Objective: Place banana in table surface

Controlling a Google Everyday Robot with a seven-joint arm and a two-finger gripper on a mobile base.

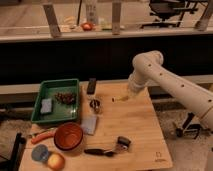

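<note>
The banana [120, 99] is a small pale yellow piece seen against the far middle of the light tan wooden table surface [135, 130]. My gripper [130, 94] is at the end of the white arm, right beside the banana's right end. The gripper's tip is dark against the background, so I cannot tell whether the banana is in its hold or resting on the wood.
A green tray [56, 100] with a blue sponge and dark fruit sits far left. An orange bowl [68, 136], a carrot [42, 136], a round yellow-orange fruit [56, 161], a grey cloth [90, 125], a small can [95, 105], a black object [91, 85] and a dark utensil [107, 149] are also on the table.
</note>
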